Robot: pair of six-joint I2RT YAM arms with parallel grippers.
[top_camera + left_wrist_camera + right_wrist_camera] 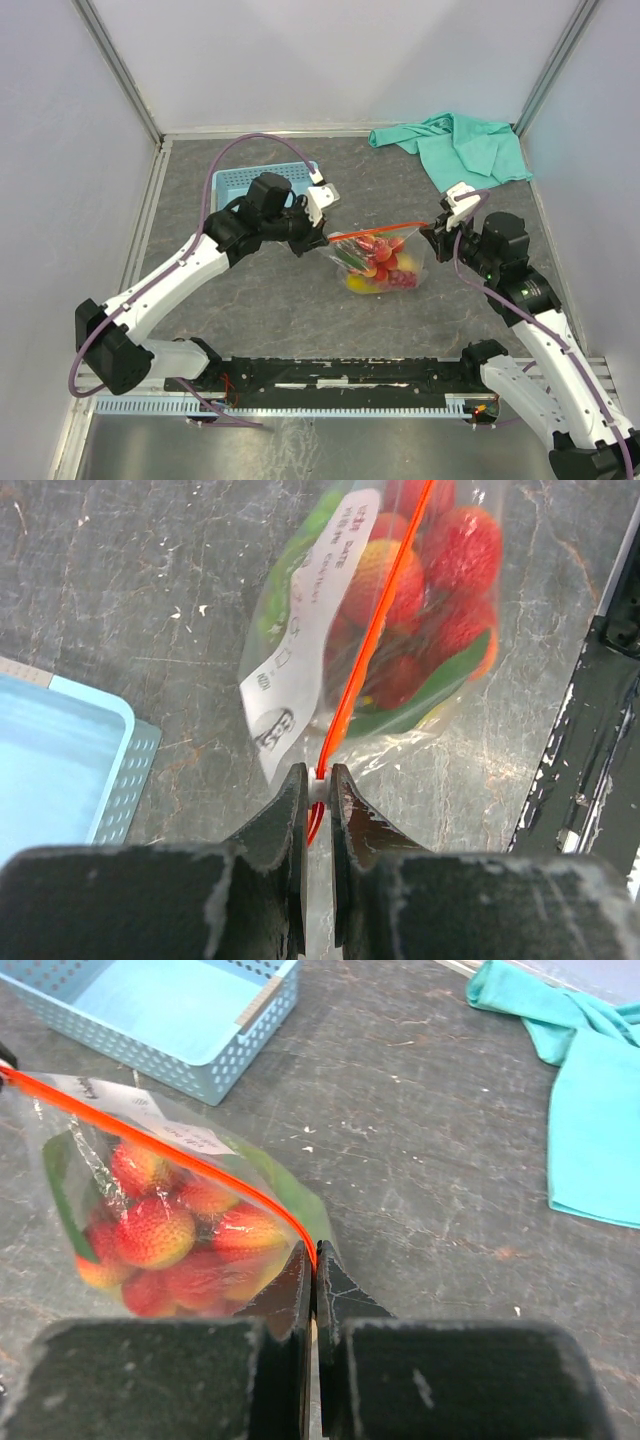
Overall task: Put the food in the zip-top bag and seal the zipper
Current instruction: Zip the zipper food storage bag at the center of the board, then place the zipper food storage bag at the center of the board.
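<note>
**A:** From above, where is the bag?

**B:** The bag (388, 268) sits about mid-worktop (260, 320), a little toward the right edge, with the food (378, 262) inside it. The basket (232, 181) is off toward the far left corner and the cloth (465, 145) lies in the far right corner, both well apart from the bag.

**A:** And the arms?

**B:** The left claw (325, 238) is on one end of the zipper (378, 231) and the right claw (432, 228) is on the other. The zipper's long axis runs from the left edge toward the right edge, strung between them. Neither arm is nearer, since each holds an end.

**A:** What does the left wrist view show?

**B:** The jaws are nearly together and pinch the very end of the red strip. The zipper runs straight away from the claw, and the bag hangs under it. I cannot tell whether its bottom touches the worktop.

**A:** And the right wrist view?

**B:** The jaws there are pressed together on the other end. The strip leads away to the left, toward the basket.

**A:** Is it sealed?

**B:** It looks like one thin line, but I cannot tell whether it is closed all the way along. I judge the next move is to let go of the zipper, with both claws opening to release their ends.
</note>
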